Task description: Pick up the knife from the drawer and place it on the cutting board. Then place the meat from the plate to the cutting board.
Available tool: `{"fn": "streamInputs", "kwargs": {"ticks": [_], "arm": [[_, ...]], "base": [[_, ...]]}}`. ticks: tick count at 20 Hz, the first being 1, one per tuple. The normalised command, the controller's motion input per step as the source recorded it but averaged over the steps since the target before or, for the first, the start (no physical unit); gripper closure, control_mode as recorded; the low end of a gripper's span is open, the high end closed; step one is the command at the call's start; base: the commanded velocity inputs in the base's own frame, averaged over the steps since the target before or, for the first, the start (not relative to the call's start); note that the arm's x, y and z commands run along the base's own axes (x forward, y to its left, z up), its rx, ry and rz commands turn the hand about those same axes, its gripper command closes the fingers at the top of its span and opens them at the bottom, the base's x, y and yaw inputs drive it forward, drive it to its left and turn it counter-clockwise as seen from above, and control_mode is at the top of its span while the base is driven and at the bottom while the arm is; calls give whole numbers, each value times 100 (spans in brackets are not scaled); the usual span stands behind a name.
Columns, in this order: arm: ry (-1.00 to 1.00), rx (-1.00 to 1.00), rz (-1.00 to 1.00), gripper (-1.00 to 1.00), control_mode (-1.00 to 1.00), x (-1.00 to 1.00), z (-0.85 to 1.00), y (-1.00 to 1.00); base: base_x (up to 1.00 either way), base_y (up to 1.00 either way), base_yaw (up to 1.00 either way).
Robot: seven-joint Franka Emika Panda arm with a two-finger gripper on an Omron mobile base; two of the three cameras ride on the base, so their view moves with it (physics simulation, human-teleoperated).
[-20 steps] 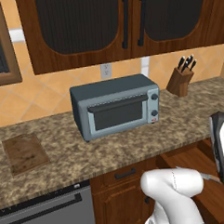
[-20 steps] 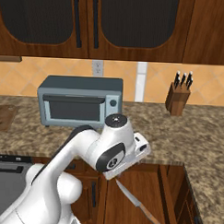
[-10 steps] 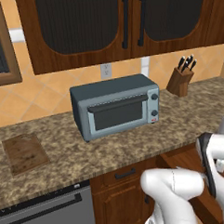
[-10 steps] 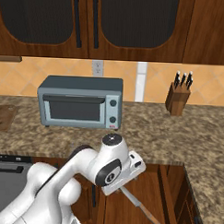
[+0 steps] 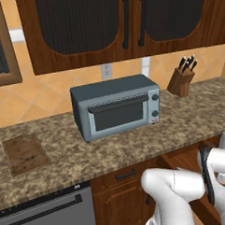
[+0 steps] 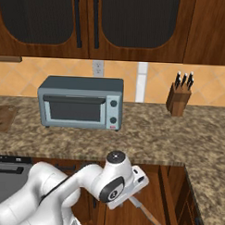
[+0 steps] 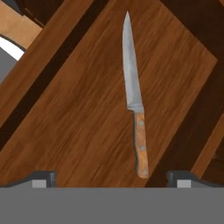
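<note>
Right now your arm is bent low over the open drawer (image 7: pixel 87 113), where the knife (image 7: pixel 134 105) lies flat on the wooden floor, alone. Your gripper (image 7: pixel 111 177) hangs above it with jaws spread wide and empty, the handle between the tips. Descend straight and close across the handle, not the blade.

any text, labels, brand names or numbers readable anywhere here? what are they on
None can be read.
Toaster oven: two round knobs and a small red mark low on its front, too small to make out, no legible lettering.
Knife, drawer, cutting board, knife block: no markings.
</note>
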Motion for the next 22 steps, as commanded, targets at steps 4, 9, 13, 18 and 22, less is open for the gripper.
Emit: {"fn": "streamInputs", "kwargs": {"ticks": [4,9,13,18,22], "arm": [[4,7,0,-100,-100,8,-15,-9],[6,8,0,-100,-100,17,-18,-23],[4,8,0,-100,-100,30,-24,-32],[4,4,0,-100,-100,24,-18,-20],[0,0,0,-100,-100,0,0,0]], "base": [[0,0,0],[0,0,0],[0,0,0],[0,0,0],[0,0,0]]}}
